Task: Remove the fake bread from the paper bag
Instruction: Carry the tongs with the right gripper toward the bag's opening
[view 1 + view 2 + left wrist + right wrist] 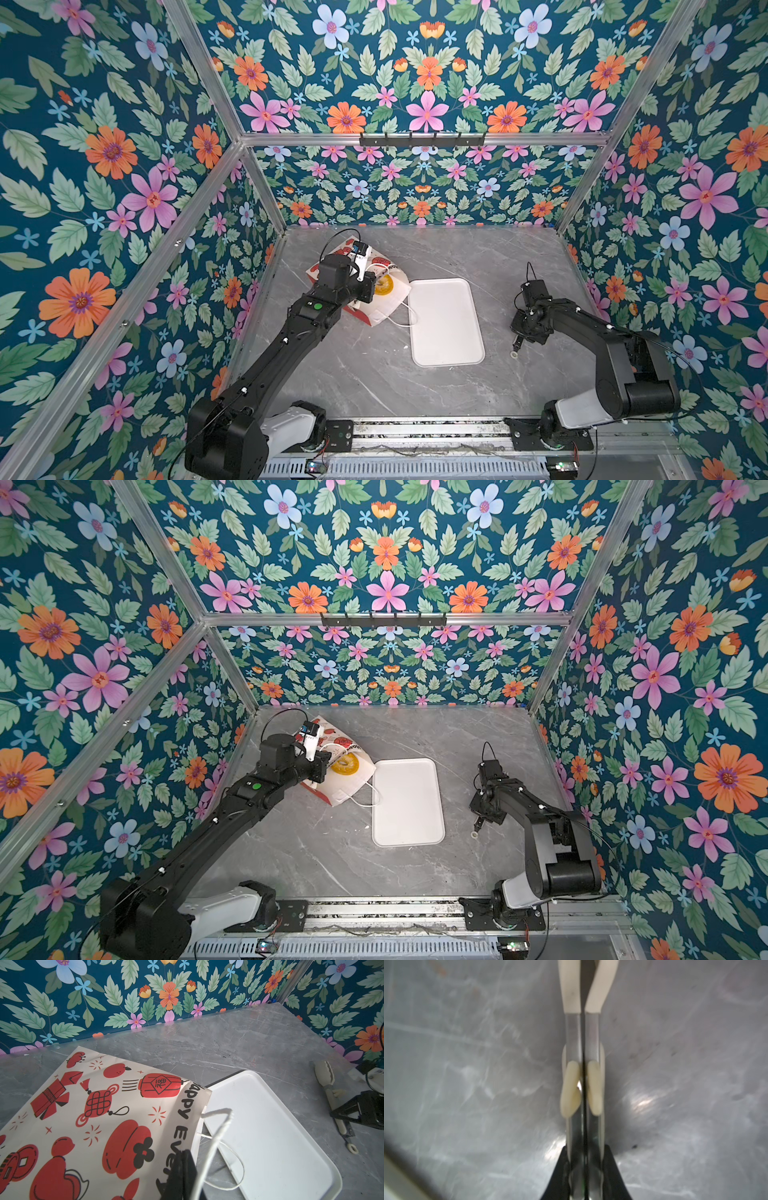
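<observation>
**Left claw props the bag mouth; tongs about to go in for the fake bread**

With the paper bag (116, 1109) on its side on the table (228, 1043), the tongs (572, 1034) would best spread, enter low and clear the cord handle (217, 1111). The left gripper (182, 1167) is pinched shut on the bag's upper lip. The white tray (446, 324) at its mouth holds nothing. One yellow ring of fake bread (353, 766) shows inside; any others are hidden. The right gripper (585, 1153), beyond the tray, clamps the tongs together, empty.
</observation>
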{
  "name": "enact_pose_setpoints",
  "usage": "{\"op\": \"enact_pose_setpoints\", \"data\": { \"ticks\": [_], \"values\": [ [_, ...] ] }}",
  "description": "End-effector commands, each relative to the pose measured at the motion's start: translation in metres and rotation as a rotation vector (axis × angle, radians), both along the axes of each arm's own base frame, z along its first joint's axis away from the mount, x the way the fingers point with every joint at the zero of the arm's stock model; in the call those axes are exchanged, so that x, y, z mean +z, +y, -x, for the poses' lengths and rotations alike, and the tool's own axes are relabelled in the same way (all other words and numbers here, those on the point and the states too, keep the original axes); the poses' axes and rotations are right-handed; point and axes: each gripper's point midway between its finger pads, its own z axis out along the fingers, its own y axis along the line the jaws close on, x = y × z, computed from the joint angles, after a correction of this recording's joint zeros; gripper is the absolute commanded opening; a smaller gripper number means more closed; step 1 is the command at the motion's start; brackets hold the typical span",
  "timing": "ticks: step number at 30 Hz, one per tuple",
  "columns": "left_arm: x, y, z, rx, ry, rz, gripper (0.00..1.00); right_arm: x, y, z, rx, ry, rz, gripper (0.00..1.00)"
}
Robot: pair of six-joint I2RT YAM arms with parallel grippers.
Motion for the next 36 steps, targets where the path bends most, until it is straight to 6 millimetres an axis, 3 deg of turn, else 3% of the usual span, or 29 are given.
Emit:
{"op": "enact_pose_setpoints", "data": {
  "ticks": [1, 6, 10, 13, 18, 22, 26, 36],
  "values": [
    [0.008, -0.002, -0.002, 0.000, -0.022, 0.016, 0.00, 0.018, 0.030, 0.004, 0.159, -0.008, -0.029, 0.00],
    [0.007, -0.001, -0.003, 0.002, -0.025, 0.013, 0.00, 0.057, 0.087, 0.009, 0.539, -0.044, 0.095, 0.00],
    [0.005, 0.000, -0.003, 0.009, -0.021, 0.009, 0.00, 0.077, 0.145, 0.032, 0.825, -0.089, 0.054, 0.00],
    [0.005, 0.000, -0.003, 0.010, -0.022, 0.013, 0.00, 0.091, 0.176, 0.050, 0.998, -0.149, 0.037, 0.00],
    [0.006, 0.002, -0.001, 0.019, -0.023, 0.011, 0.00, 0.100, 0.211, 0.085, 1.238, -0.192, 0.000, 0.00],
    [0.006, 0.002, -0.002, 0.019, -0.024, 0.012, 0.00, 0.098, 0.224, 0.097, 1.336, -0.190, -0.018, 0.02],
    [0.004, 0.002, -0.002, 0.019, -0.019, 0.016, 0.00, 0.097, 0.240, 0.094, 1.387, -0.210, -0.026, 0.02],
    [0.006, -0.001, -0.003, 0.009, -0.020, 0.018, 0.00, 0.073, 0.274, 0.043, 1.409, -0.205, 0.113, 0.06]
  ]
}}
